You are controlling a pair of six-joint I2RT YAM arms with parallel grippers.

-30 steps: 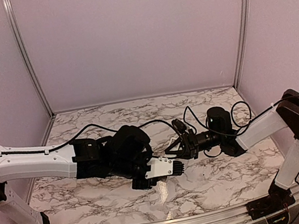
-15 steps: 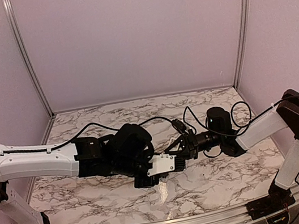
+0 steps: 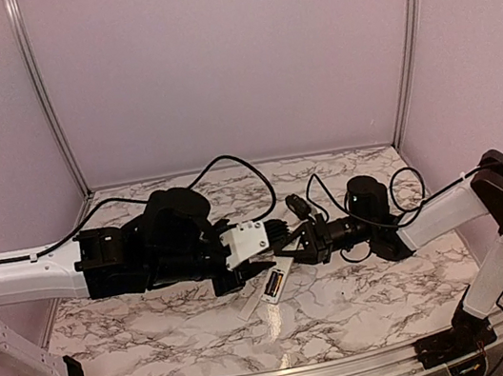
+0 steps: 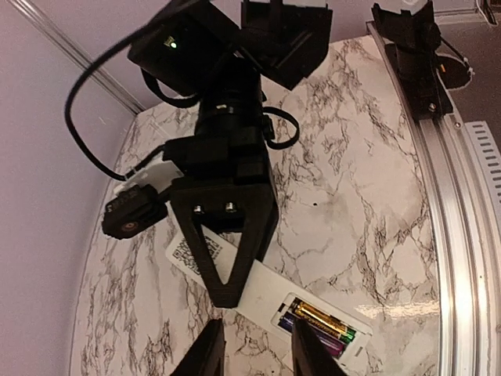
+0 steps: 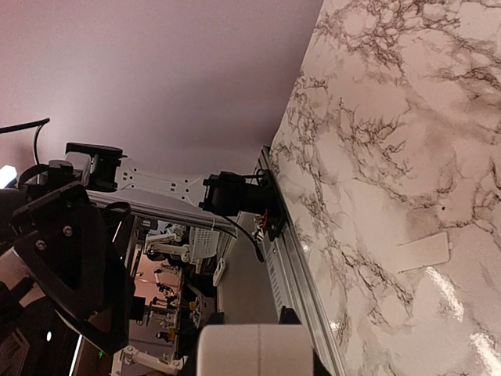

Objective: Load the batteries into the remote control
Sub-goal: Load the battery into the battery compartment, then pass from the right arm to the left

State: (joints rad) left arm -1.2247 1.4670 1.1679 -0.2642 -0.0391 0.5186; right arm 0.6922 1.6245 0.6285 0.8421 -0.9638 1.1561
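Observation:
The white remote control [image 4: 262, 286] lies back-up, well above the marble, with its compartment open. Gold and purple batteries [image 4: 325, 323] sit inside it; they also show in the top view [image 3: 273, 287]. My right gripper [image 3: 288, 255] is shut on the remote, nearer the end without the batteries, and one of its black fingers [image 4: 231, 251] lies across it. In the right wrist view the remote [image 5: 254, 346] fills the space between the jaws, end-on. My left gripper [image 4: 257, 356] is open and empty just above the battery end; in the top view it [image 3: 274, 234] is left of the right gripper.
A short plain white cover plate [image 5: 423, 251] lies flat on the marble toward the front rail [image 4: 462, 258]. Black cables [image 3: 330, 196] loop over the table behind the right wrist. Side posts stand at the back corners.
My left gripper has let go of the remote and risen. The right gripper now holds the remote alone, and the batteries show.

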